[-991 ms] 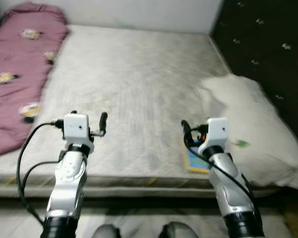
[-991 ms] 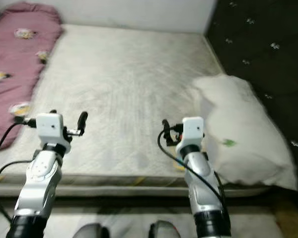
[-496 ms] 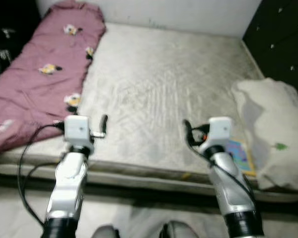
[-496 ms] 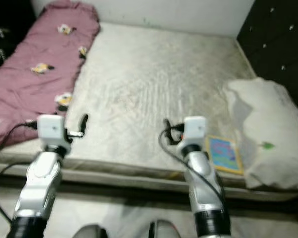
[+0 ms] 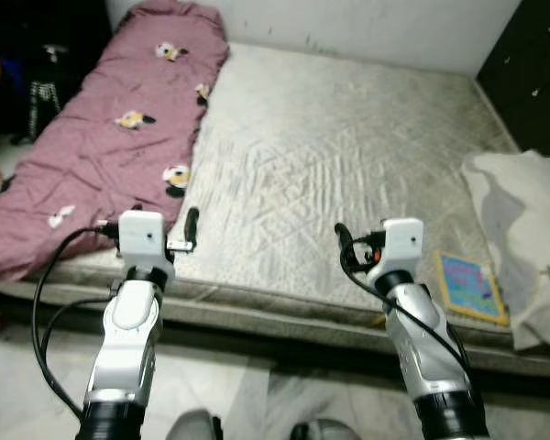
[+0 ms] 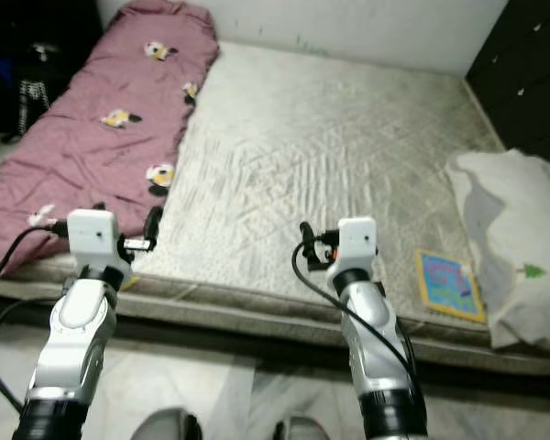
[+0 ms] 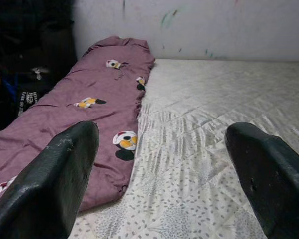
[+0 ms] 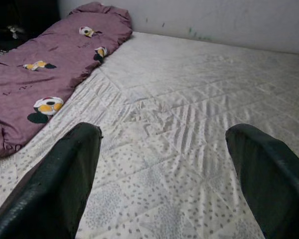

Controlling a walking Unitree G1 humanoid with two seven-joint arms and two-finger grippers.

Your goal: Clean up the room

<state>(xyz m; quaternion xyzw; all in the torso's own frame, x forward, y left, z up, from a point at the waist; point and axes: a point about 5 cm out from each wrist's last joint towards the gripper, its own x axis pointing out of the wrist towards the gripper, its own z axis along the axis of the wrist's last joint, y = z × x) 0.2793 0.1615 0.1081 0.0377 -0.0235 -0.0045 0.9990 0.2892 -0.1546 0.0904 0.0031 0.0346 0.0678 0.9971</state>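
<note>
A white wall [image 5: 385, 27] runs behind the bed. A dark studded headboard [image 5: 532, 82] stands on the right.

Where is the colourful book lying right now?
The book lies flat on the mattress near its front edge, on the robot's right, beside the white pillow.

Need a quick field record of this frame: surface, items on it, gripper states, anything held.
surface: bare quilted mattress, robot standing at its near edge
blanket: maroon cartoon-print blanket lying along the mattress's left side
book: colourful book flat near the front right corner, beside the pillow
pillow: white pillow at the right edge
left gripper: open, raised over the near edge, holding nothing
right gripper: open, raised over the mattress, holding nothing
person: a part of one at the far left edge
</note>
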